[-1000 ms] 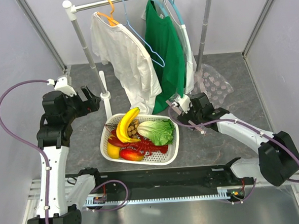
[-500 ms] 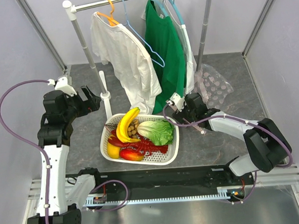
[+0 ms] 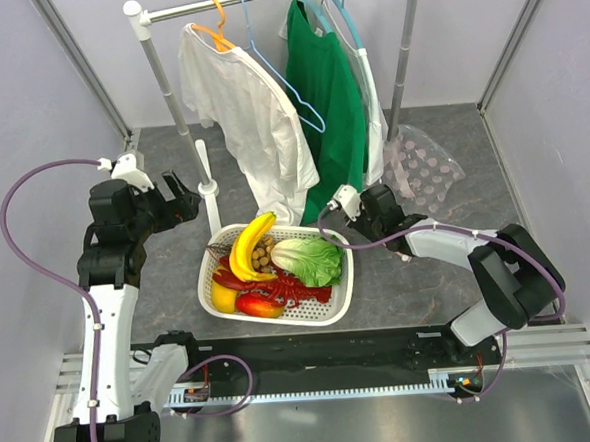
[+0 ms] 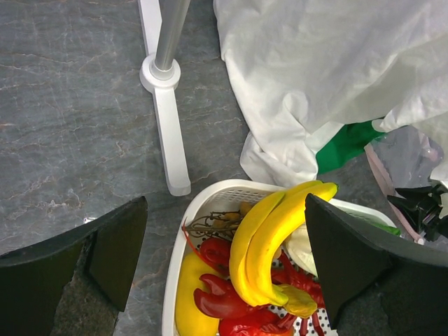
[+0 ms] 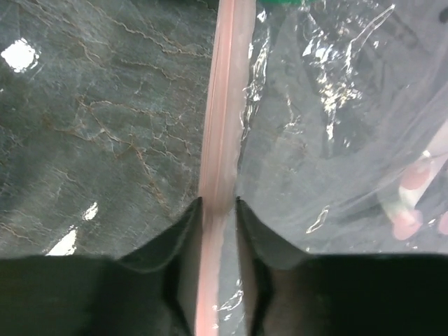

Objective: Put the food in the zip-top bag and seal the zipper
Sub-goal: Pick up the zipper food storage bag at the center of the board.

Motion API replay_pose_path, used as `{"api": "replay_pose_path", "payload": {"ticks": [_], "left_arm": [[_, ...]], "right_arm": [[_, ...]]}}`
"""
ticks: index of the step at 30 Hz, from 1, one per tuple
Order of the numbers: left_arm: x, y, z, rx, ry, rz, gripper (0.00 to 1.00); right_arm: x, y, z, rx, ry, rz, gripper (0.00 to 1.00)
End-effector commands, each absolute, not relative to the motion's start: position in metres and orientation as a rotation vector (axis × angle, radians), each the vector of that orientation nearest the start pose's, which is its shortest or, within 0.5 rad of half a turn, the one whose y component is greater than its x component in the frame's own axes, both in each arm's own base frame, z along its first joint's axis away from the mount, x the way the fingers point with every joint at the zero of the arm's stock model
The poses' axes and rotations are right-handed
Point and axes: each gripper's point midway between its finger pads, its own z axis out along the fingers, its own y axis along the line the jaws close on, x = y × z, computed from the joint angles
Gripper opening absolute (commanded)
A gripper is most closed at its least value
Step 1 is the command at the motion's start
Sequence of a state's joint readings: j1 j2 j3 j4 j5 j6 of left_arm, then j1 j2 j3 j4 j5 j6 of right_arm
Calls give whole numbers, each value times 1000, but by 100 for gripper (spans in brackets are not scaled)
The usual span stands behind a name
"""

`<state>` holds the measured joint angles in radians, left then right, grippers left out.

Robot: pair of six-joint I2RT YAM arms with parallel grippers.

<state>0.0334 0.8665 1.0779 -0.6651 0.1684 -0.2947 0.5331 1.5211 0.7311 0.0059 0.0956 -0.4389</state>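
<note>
**Operator:** What's on my left?

**Spotter:** Your left gripper hovers over the table, beside the rack foot. Its jaws are wide apart.

**Operator:** And the food?

**Spotter:** All of it sits in the basket, in the middle, just right of your left gripper. The banana lies on top, with the longan tucked against it. The lemon is at the near left corner, with the mango beside it. The lobster runs along the near side, and the lettuce fills the right end.

**Operator:** My right side?

**Spotter:** Your right gripper is low, past the basket's far right corner, under the hem of the green shirt. Its jaws are closing on the zipper, one finger on each side of the pink strip.

**Operator:** The bag itself?

**Spotter:** The bag lies on the table at the far right, spreading away from your right gripper. The zipper is its left edge.
</note>
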Motion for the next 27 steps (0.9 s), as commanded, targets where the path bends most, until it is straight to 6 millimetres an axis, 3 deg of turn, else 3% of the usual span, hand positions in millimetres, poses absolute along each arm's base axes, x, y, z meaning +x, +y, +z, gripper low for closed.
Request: {"api": "replay_pose_path", "payload": {"ticks": [1,3,4,5,11,15,20,27], "left_arm": [[284,-34,295,-218,1962,-356,100],[285,-34,296,-213,1962,-357,100],[285,-34,296,-210,1961,-357,100],[285,-35,298,-201,1957,-360,100],[281,-43,304,-172,1945,-407,100],[275,-65,311,-114,1924,-546,100],[255,-97,323,8,1864,-749,100],[238,-117,330,80,1819,-901,100]], "right_arm": [[342,160,58,-1016,2076,-78,21],[341,158,61,-1011,2071,-89,13],[339,154,64,-1009,2081,-100,1],[339,152,66,-989,2088,-113,0],[316,142,98,-908,2109,-64,0],[295,134,128,-815,2102,-5,0],[269,128,130,-786,2185,97,0],[244,130,194,-833,2099,190,0]]}}
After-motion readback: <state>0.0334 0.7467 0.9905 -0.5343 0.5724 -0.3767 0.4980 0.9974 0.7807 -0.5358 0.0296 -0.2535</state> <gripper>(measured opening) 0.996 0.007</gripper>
